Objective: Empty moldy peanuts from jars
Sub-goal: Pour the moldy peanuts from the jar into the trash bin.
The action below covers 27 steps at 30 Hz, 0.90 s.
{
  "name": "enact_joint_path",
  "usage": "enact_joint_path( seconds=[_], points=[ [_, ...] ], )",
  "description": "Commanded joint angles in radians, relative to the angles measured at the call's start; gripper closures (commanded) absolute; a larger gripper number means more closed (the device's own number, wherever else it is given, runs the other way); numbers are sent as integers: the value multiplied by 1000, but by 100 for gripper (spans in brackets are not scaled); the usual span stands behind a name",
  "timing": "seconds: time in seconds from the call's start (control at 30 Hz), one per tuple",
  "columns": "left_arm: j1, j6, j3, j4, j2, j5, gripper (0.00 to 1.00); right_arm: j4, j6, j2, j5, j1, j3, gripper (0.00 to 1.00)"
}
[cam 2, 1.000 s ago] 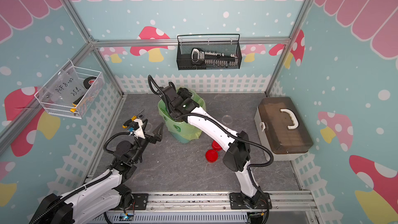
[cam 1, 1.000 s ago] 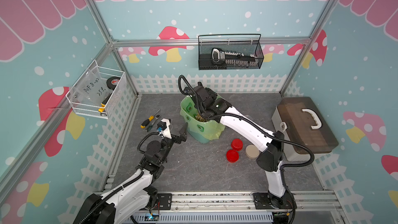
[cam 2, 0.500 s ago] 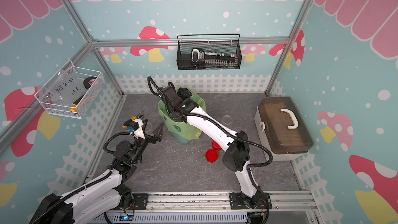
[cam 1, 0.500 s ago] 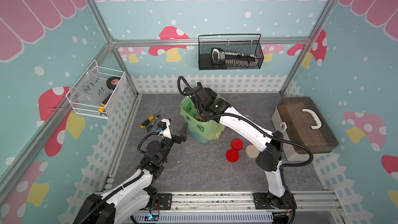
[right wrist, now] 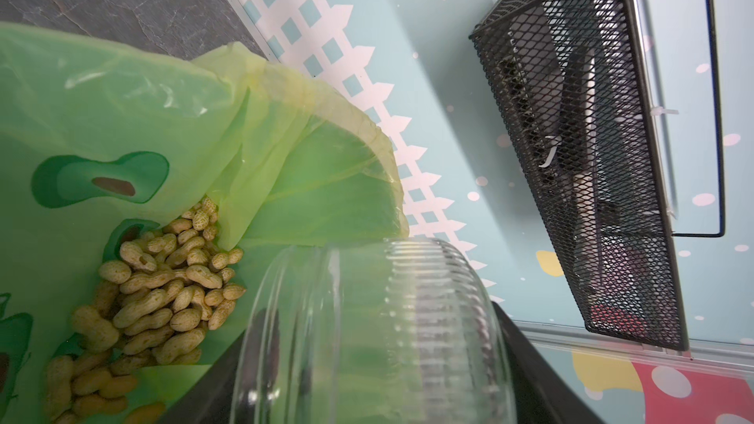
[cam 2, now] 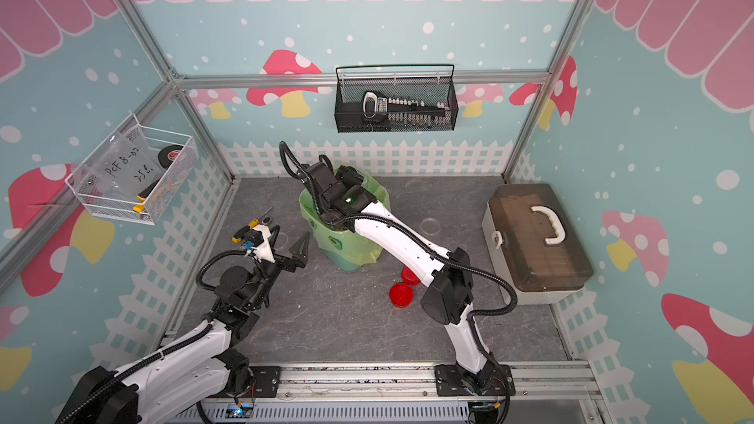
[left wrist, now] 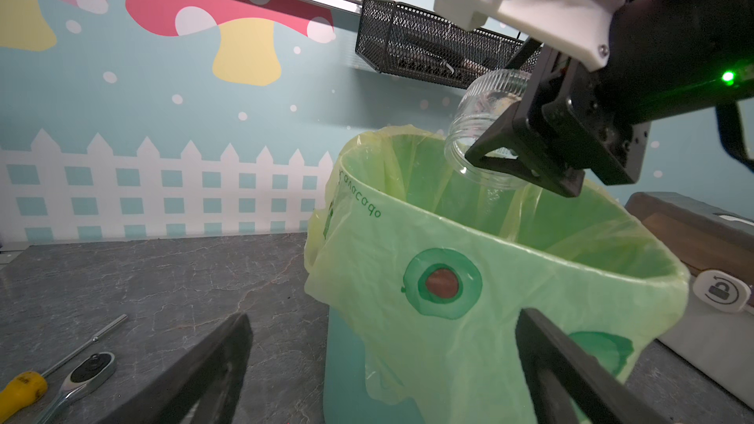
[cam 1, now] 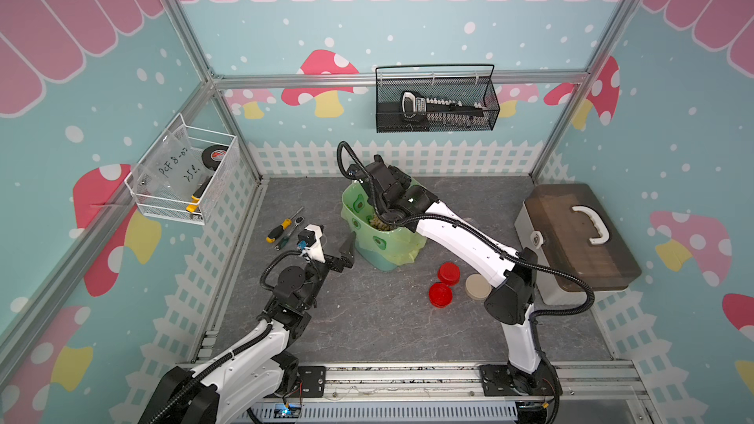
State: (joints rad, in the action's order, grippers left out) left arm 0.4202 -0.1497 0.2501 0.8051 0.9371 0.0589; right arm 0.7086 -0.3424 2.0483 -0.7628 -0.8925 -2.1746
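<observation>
Grey tabletop: R gripper w/ tipped jar over bin

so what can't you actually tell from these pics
- Whether the jar is fully empty: left wrist view, jaws cover part; right wrist view, the picture's edge cuts it off.
- Beige lid: behind the right arm in a top view.
- Contents of the black mesh basket: too small in both top views.

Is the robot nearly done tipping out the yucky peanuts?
Done: two red lids and a beige lid lie off on the table, and peanuts are piled in the green-bagged bin. In hand: the right gripper tips a clear jar, seemingly empty, over the bin; the left gripper hovers open. Left: unclear, the other jars aren't clearly visible.
</observation>
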Motion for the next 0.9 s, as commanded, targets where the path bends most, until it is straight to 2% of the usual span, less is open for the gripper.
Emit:
enact_joint_path(
  seconds=[0.0,0.43,0.87],
  points=[
    [-6,6,29,14,-4,-7,1,-12,43,-54,25,-8,-19,51],
    [-5,6,32,8,-3,-11,1,-10,137,-104,105,13,7,51],
    [-6,5,35,2,-2,-15,1,-11,287,-202,295,77,65,52]
  ],
)
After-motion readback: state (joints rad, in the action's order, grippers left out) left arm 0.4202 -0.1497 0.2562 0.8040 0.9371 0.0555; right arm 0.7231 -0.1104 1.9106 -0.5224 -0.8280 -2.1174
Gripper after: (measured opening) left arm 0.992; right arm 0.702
